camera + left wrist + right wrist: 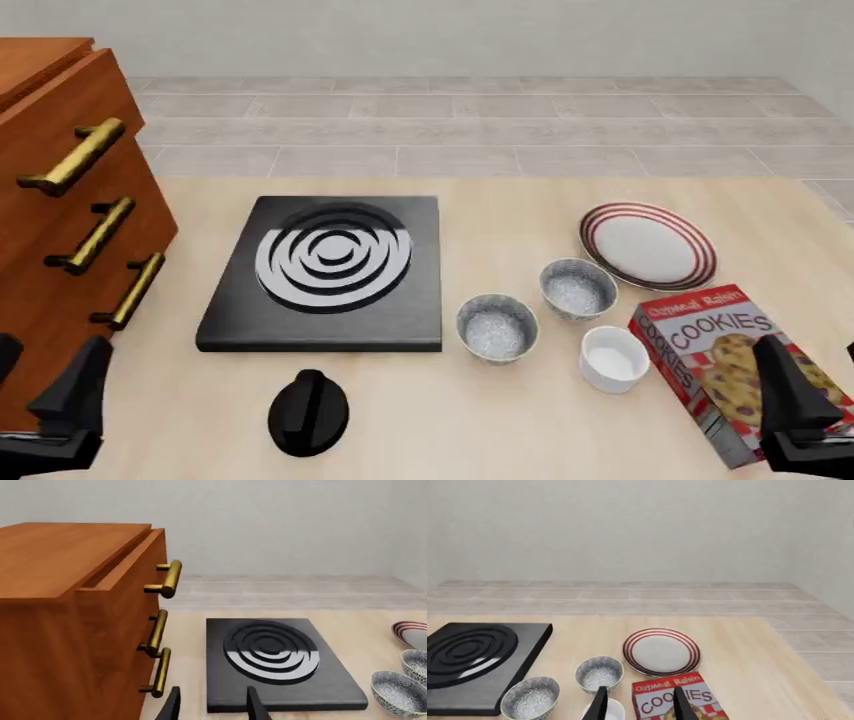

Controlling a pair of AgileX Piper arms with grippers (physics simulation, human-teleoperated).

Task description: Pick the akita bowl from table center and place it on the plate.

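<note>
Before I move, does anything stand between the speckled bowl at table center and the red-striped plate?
Yes. The twin grey-speckled bowl stands directly between the center grey-speckled bowl and the white red-striped plate, close by the plate's rim. The small white ramekin sits off that line, nearer the camera. I would lift over the twin.

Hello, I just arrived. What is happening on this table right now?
Nothing is being handled yet. The left claw and the right claw both sit open at the near edge, holding nothing. Two speckled bowls stand between the stove plate and the striped plate; the akita bowl nearer the table's middle is untouched, and its twin stands closer to the plate, which has nothing on it.
</note>
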